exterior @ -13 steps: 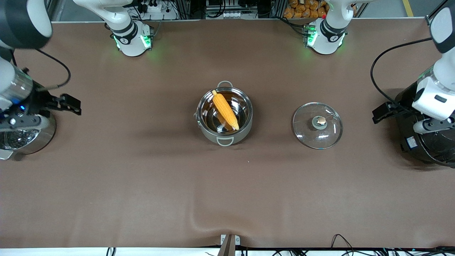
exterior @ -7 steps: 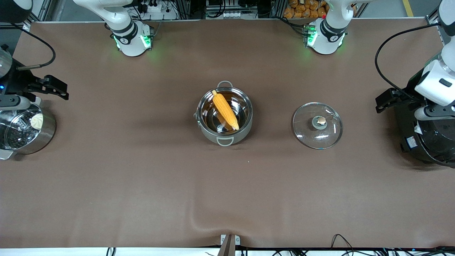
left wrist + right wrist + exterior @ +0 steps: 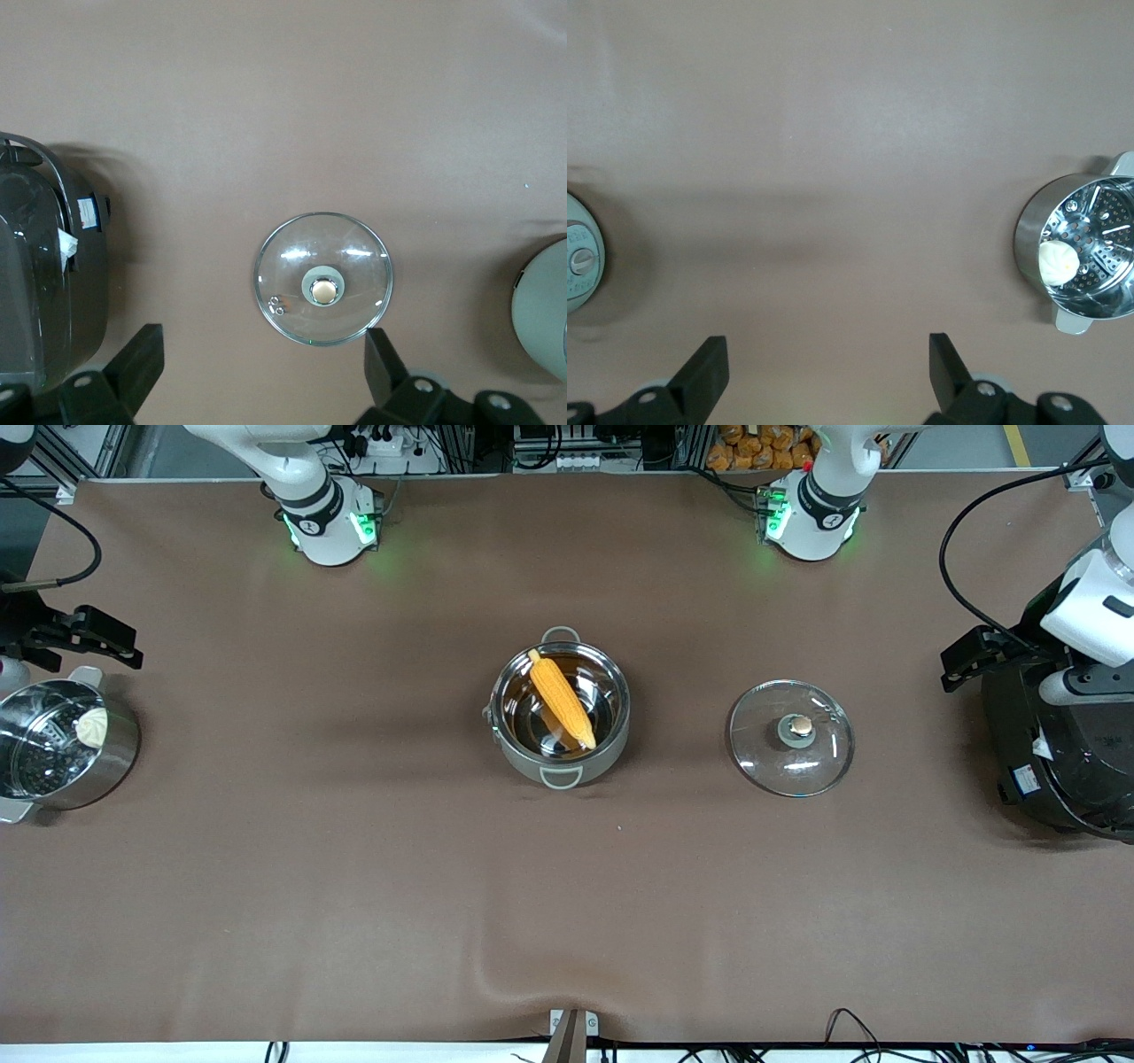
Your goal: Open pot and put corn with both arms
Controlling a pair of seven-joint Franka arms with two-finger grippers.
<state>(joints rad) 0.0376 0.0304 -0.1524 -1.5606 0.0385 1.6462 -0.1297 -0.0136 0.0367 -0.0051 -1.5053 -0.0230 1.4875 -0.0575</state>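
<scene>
- The left gripper (image 3: 259, 376) has its fingers spread wide and grasps nothing; it hangs high over the left arm's end of the table, above the edge of the large black cooker (image 3: 1063, 762).
- The right gripper (image 3: 824, 376) is also released, with a wide gap between its fingers, over the right arm's end of the table, just beside the steel steamer pot (image 3: 58, 744).
- The corn (image 3: 562, 699) lies slanted inside the pot (image 3: 560, 713), at the middle of the table.
- The glass lid (image 3: 791, 737) rests flat on the brown table cover (image 3: 354, 868), knob up, apart from the pot toward the left arm's end.
- In the steamer pot sits a small pale round piece (image 3: 91, 727) on the perforated insert.
</scene>
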